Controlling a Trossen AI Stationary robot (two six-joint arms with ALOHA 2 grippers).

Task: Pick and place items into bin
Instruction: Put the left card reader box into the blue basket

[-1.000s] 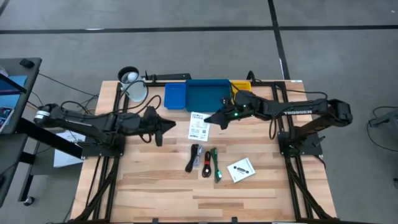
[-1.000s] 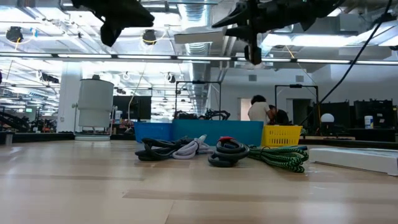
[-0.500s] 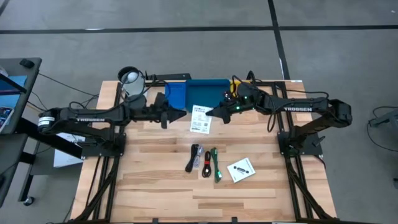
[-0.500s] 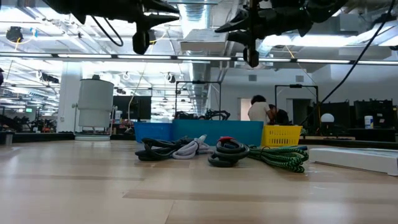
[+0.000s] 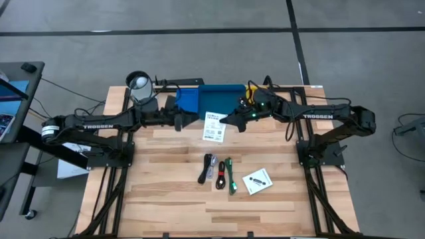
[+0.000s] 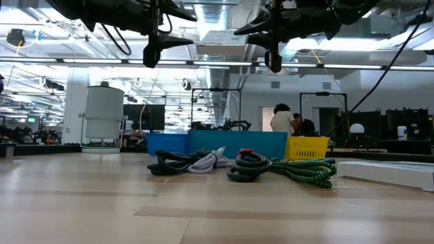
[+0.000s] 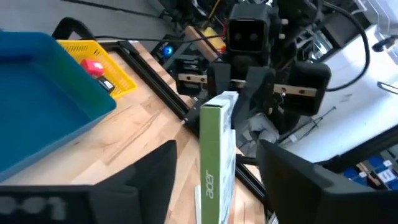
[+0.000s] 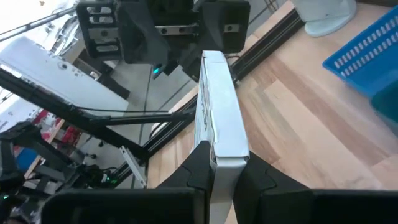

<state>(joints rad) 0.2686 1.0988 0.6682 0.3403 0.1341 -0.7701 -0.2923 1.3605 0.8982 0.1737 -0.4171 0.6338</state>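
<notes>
1. High view: a white printed packet (image 5: pixel 214 126) is held above the surface just in front of the wide blue tray (image 5: pixel 220 99), which sits at the far edge between a small blue tray (image 5: pixel 188 99) and a small yellow tray (image 5: pixel 257 91).
2. The right hand (image 5: pixel 227 122) is pinched shut on the packet's edge; the right wrist view shows its fingers (image 8: pixel 200 163) clamped on the thin card (image 8: pixel 216 112).
3. The left hand (image 5: pixel 189 119) faces it from the other side with its fingers spread apart either side of the packet, gripping nothing; the left wrist view shows the packet's green edge (image 7: pixel 212 155) free between them.
4. Done so far, as far as can be seen: a red piece (image 7: pixel 92 66) and a small dark piece lie in the yellow tray. The wide blue tray looks bare.
5. Left: this packet is not yet in a tray. A second packet (image 5: pixel 257 180) lies toward the near right corner, and black, grey-white and green cables (image 5: pixel 219 173) lie mid-surface.
</notes>
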